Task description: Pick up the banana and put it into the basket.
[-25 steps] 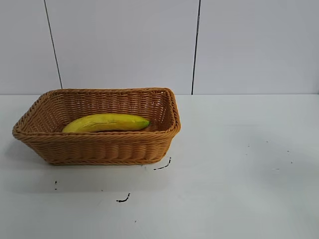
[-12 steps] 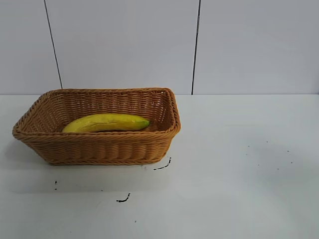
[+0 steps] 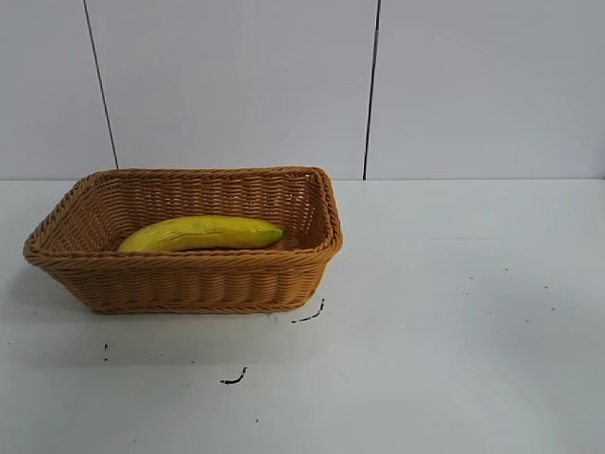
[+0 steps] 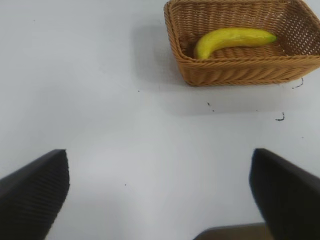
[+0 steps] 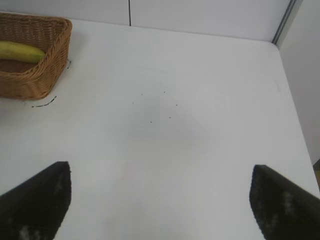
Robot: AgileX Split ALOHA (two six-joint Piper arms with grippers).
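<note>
The yellow banana (image 3: 201, 233) lies lengthwise inside the tan wicker basket (image 3: 189, 279) at the left of the table. Both show in the left wrist view, banana (image 4: 232, 39) in basket (image 4: 240, 70), and in the right wrist view, banana (image 5: 20, 51) in basket (image 5: 35, 82). Neither arm shows in the exterior view. My left gripper (image 4: 160, 192) is open and empty, held above bare table well away from the basket. My right gripper (image 5: 161, 200) is open and empty over the right part of the table, far from the basket.
Small black marks (image 3: 234, 378) dot the white table in front of the basket. A white panelled wall (image 3: 369, 85) stands behind the table. The table's right edge (image 5: 292, 100) shows in the right wrist view.
</note>
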